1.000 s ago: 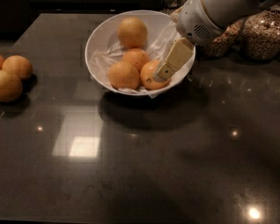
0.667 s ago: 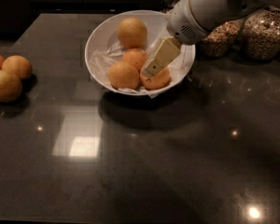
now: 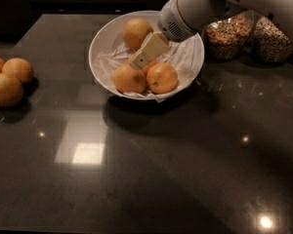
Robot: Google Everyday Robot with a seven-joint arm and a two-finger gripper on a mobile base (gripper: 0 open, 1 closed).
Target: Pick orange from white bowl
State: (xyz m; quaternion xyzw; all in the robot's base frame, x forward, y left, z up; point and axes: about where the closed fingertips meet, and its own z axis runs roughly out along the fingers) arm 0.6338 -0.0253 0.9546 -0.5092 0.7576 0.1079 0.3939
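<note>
The white bowl [image 3: 100, 43] stands on the dark counter at the back middle, lined with a wrinkly white sheet. The pale orange [image 3: 136, 31] lies at the bowl's back. Two deeper-orange fruits lie at the front, one left [image 3: 129, 79] and one right [image 3: 162, 77]. A third [image 3: 149, 68] shows only partly between them. My gripper [image 3: 139, 61] reaches down into the bowl from the upper right. Its cream tip sits over the middle fruit, just in front of the pale orange, and hides most of that middle fruit.
Three loose oranges [image 3: 7, 79] lie on the counter at the far left edge. Two glass jars of grain [image 3: 229, 33] stand to the right of the bowl, under my white arm [image 3: 200, 6]. The counter's back edge runs just behind the bowl.
My gripper has moved left and a little back, from the front right fruit to over the middle of the bowl. The fruits have not moved.
</note>
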